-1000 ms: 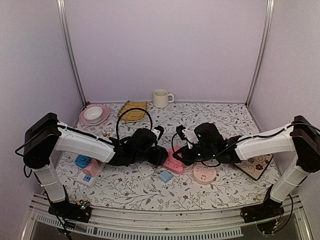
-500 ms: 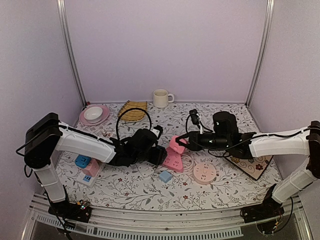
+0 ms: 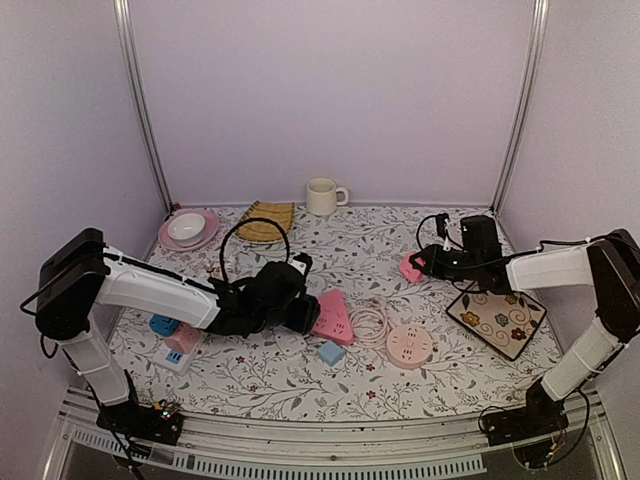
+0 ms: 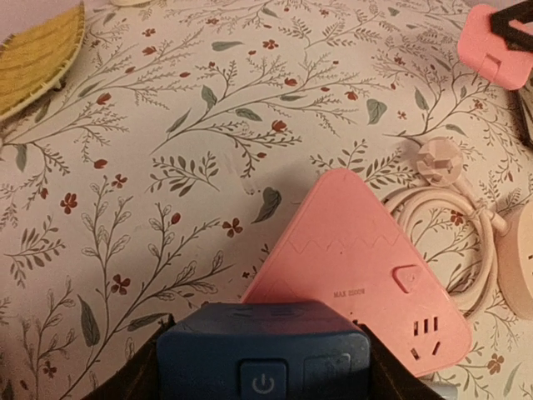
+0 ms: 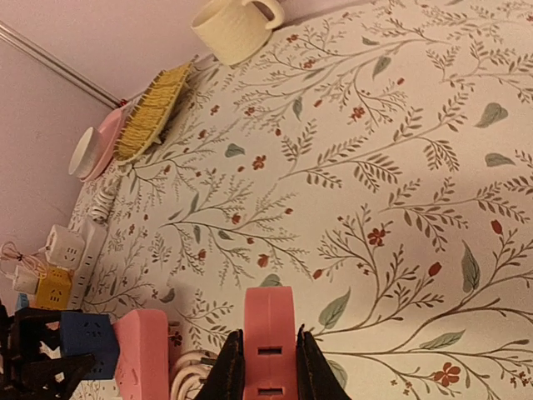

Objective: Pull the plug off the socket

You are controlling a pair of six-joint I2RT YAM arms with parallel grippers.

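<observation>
Right end effector (image 5: 268,337) clamps pink plug (image 5: 268,312), apart from pink socket (image 4: 358,267). Left end effector (image 4: 262,371) grips socket by its blue switch end.

Pale lilac booth closed around a flower-printed surface (image 3: 260,375).

The surface wears a white cloth scattered with grey-green sprigs, leaves and small red blossoms, seen close in the left wrist view (image 4: 166,167). Behind the surface rises a plain, unmarked back wall (image 3: 330,90). The left wall (image 3: 60,130) and right wall (image 3: 590,120), in the same matte lilac, close in its two sides. At the surface's far corners stand the left post (image 3: 143,100) and right post (image 3: 519,100), slim and silver, leaning outward toward the top. A ribbed metal rail (image 3: 350,440) runs along the surface's near edge. The light is soft and even, with only faint shadows on the cloth.
</observation>
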